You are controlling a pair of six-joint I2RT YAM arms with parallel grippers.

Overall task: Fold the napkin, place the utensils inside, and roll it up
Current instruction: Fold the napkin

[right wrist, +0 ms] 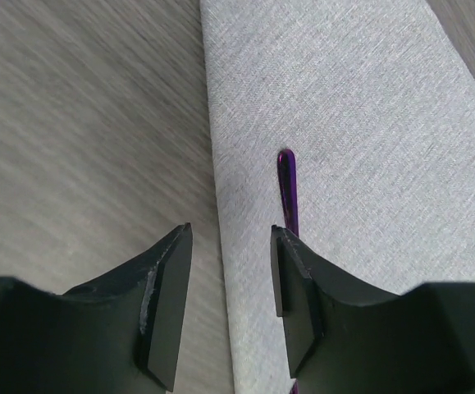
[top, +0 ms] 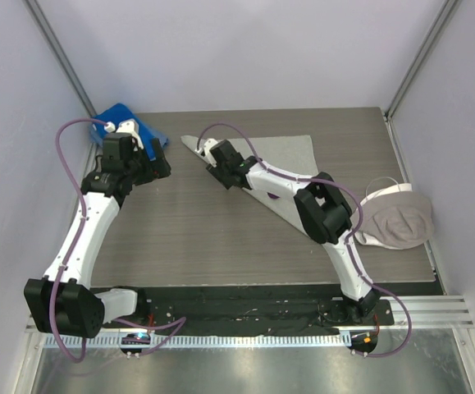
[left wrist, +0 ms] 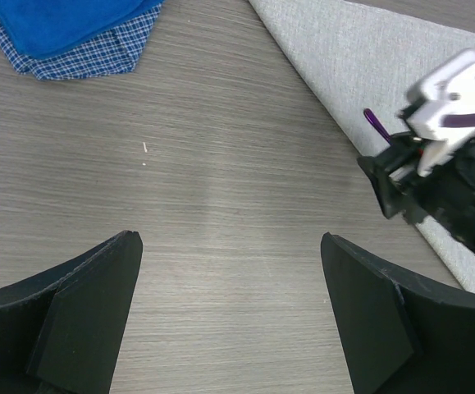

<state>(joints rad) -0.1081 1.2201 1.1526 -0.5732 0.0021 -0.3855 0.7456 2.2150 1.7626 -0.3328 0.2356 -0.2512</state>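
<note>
The light grey napkin lies folded into a triangle at the back middle of the table. It also shows in the left wrist view and the right wrist view. The dark purple utensil lies on the napkin close to its left edge, its lower part hidden behind my right finger; its tip shows in the left wrist view. My right gripper is open and straddles the napkin's left edge, holding nothing; it also shows in the top view. My left gripper is open and empty over bare table, left of the napkin.
A bright blue towel on a checked cloth lies at the back left corner, and shows in the left wrist view. A beige-grey cloth with a white edge lies at the table's right edge. White walls enclose the table.
</note>
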